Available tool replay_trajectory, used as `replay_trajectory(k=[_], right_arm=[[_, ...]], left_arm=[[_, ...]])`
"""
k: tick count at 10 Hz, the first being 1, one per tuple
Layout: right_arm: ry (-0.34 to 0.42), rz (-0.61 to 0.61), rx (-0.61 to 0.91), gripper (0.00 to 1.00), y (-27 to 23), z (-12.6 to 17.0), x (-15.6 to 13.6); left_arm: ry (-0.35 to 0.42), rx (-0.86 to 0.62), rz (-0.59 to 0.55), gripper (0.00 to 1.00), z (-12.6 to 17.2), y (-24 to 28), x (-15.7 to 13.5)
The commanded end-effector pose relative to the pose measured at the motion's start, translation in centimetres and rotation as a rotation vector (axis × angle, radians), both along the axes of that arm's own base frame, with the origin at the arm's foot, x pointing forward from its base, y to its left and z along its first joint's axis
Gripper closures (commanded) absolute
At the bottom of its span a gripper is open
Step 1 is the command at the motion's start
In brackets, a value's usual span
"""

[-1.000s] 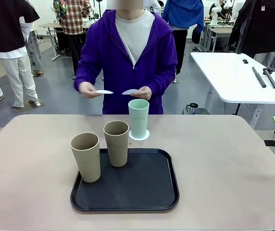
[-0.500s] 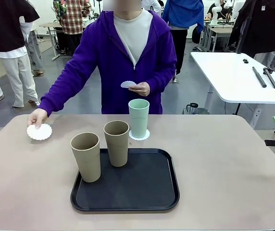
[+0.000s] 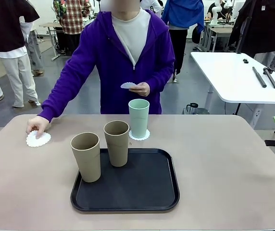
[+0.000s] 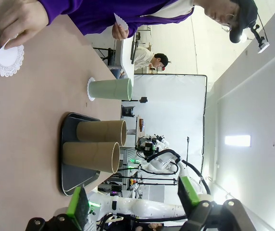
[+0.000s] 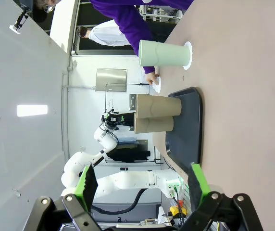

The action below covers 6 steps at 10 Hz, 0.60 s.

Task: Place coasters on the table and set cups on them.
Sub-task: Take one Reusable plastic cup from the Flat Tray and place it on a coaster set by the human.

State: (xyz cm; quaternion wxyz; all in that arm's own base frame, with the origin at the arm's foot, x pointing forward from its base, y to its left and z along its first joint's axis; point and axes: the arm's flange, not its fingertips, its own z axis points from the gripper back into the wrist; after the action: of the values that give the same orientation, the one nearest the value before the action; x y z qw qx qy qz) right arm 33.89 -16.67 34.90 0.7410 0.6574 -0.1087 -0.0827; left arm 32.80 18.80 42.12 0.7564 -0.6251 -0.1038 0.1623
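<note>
At ten o'clock from the tray (image 3: 149,195), a hand (image 3: 36,125) presses a coaster (image 3: 37,140) onto the bench (image 3: 229,163). Mint cup (image 3: 138,117) stands on another coaster (image 3: 145,136) at twelve, brown cups (image 3: 86,158) on tray. Left tool (image 4: 133,200) and right tool (image 5: 143,186): fingers apart, empty.

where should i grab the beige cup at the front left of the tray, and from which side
Probably grip the front beige cup across its upper wall, just below the rim, coming from its left. It stands upright and widens toward the top, so a high side grip resists slipping. The other beige cup crowds its right side, while the left is free.
</note>
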Motion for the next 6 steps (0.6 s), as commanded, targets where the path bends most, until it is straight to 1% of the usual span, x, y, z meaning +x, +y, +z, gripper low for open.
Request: replay_trajectory(k=[1, 6], right_arm=[[-0.006, 0.013, -0.003, 0.00, 0.01, 0.20, -0.36], [-0.006, 0.013, -0.003, 0.00, 0.01, 0.20, -0.36]], left_arm=[[-0.018, -0.007, 0.000, 0.00, 0.08, 0.07, -0.14], [-0.018, -0.007, 0.000, 0.00, 0.08, 0.07, -0.14]])
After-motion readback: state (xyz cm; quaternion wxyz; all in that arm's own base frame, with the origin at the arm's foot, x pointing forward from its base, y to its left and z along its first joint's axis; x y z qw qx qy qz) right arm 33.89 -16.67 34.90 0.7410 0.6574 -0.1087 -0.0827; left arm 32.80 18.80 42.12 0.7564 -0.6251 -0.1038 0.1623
